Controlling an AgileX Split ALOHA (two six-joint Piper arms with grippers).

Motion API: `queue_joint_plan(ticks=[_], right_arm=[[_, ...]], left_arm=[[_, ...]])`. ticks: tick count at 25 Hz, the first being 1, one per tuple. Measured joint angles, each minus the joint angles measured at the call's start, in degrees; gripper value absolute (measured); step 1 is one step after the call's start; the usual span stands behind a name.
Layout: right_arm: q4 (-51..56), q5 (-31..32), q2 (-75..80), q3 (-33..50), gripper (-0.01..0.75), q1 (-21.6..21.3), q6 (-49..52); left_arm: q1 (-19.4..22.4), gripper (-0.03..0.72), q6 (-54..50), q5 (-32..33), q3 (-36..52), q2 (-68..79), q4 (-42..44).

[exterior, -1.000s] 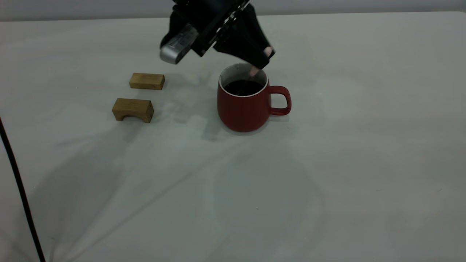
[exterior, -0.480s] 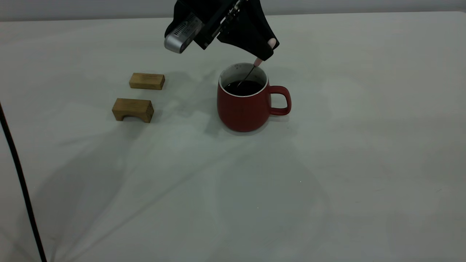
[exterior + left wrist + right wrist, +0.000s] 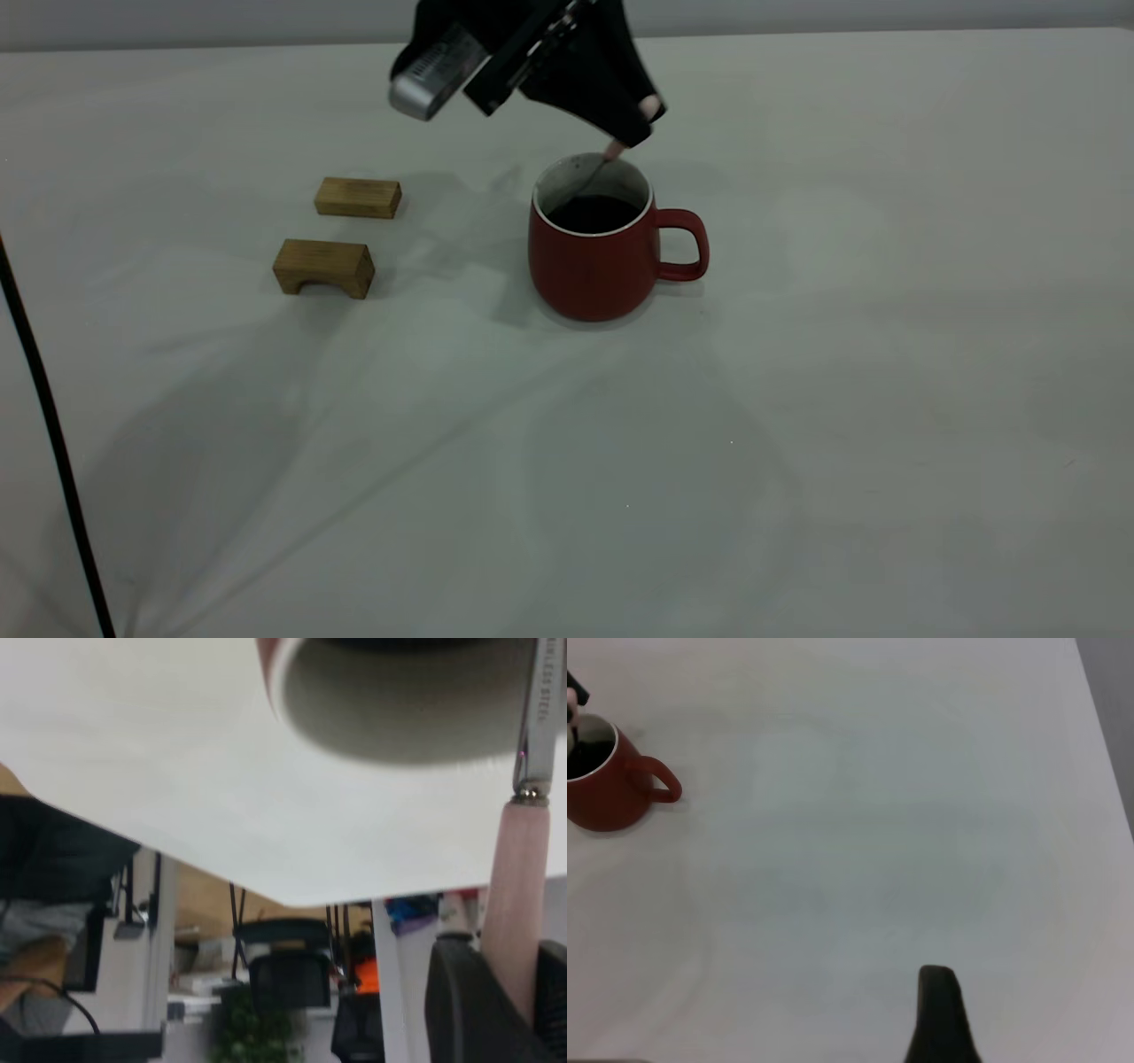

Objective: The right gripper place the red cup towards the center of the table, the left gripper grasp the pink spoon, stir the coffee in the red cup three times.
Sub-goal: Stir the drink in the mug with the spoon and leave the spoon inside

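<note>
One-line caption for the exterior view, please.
Left gripper holds the slim pink-handled spoon into the rounded dark-red mug of black-brown coffee.

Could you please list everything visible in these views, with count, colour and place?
red cup: one, dark red with white inside, near the table's middle, handle towards the right arm's side.
coffee: dark, in the cup.
pink spoon: one, pink handle and grey metal neck, tilted, reaching down into the cup.
wooden blocks: two, tan, side by side on the left arm's side of the cup, one with an arch cut underneath.
table: one, pale grey-white.
black cable: one, at the exterior view's left edge.
left pincer: black, above the cup, shut on the spoon handle.
right pincer: black, well away from the cup.
</note>
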Motion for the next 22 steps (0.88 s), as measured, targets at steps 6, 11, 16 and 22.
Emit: queue_joint_plan(ticks=[6, 11, 16, 22], right_arm=[[0.0, 0.0, 0.0, 0.0, 0.591, 0.0, 0.0], [0.0, 0.0, 0.0, 0.0, 0.591, 0.0, 0.0], [0.0, 0.0, 0.0, 0.0, 0.591, 0.0, 0.0], [0.0, 0.0, 0.0, 0.0, 0.591, 0.0, 0.0]], left_arm=[[-1.92, 0.175, -2.12, 0.0, 0.0, 0.04, 3.21], [-1.98, 0.175, -4.93, 0.0, 0.0, 0.04, 4.26], [-1.98, 0.175, -8.38, 0.0, 0.0, 0.41, 4.18], [-1.98, 0.304, -8.55, 0.0, 0.0, 0.54, 3.75]])
